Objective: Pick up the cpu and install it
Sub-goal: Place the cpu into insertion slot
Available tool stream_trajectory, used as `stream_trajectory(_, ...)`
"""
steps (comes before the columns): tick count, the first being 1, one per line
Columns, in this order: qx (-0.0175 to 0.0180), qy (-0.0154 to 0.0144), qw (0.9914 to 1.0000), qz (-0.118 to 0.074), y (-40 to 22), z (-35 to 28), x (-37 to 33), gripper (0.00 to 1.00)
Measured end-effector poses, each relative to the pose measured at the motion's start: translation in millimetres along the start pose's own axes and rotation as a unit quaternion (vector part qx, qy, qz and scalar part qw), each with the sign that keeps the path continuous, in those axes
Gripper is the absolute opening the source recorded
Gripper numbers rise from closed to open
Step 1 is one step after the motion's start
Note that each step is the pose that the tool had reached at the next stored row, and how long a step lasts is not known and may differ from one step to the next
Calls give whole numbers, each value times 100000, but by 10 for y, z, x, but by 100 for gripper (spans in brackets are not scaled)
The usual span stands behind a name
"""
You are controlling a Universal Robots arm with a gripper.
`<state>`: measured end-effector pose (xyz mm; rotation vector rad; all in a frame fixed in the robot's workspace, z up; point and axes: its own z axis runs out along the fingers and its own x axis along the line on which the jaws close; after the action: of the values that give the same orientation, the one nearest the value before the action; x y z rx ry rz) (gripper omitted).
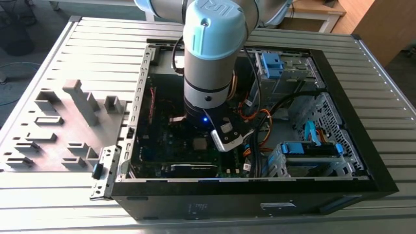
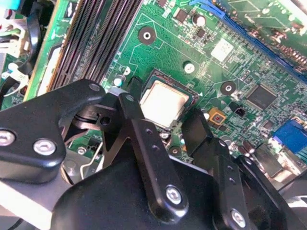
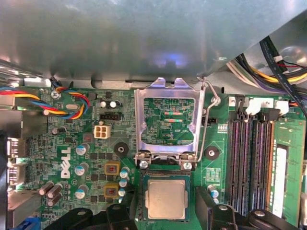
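In the exterior view, the arm (image 1: 206, 73) is seen reaching down into an open computer case (image 1: 195, 208) that is laid flat on a slatted table (image 1: 85, 39). The arm's lower end is held over the board inside the case. A grey fixture tray (image 1: 46, 146) is set on the table just beside the case, on the exterior view's left.

In the second wrist view, the gripper (image 2: 165, 108) is held low over the green motherboard (image 2: 163, 43). Its two black fingers (image 2: 144, 139) are spread apart, one on each side of the cpu (image 2: 163, 102). The cpu is laid flat in the socket (image 2: 165, 76) with its silver-grey top upward, and nothing is pinched between the fingers. Dark memory slots (image 2: 103, 33) are seen running beside the socket.

In the first wrist view, the cpu is shown squarely within the socket frame, and a strip of that frame can be made out between the chip and each fingertip, so the chip is not touched. The metal load plate (image 3: 141, 120) is swung open and stands up from the socket's hinge, just beside the cpu. The wire lever (image 3: 205, 120) is raised alongside the plate. A bundle of coloured wires (image 3: 48, 99) is plugged in near the board's edge, well apart from the socket.
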<state>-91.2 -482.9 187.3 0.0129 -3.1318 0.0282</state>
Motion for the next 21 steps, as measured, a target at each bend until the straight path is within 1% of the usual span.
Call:
stream_trajectory(2, -10, -8, 100000, 9, 0, 1, -16, 60)
stream_trajectory(9, -6, -10, 100000, 0, 0, 1, -19, 60)
stream_trajectory(11, 2, 5, 100000, 6, 0, 0, -19, 58)
stream_trajectory(12, 1, -3, 100000, 6, 0, 0, -19, 52)
stream_trajectory(21, -5, -8, 100000, 0, 0, 1, -21, 51)
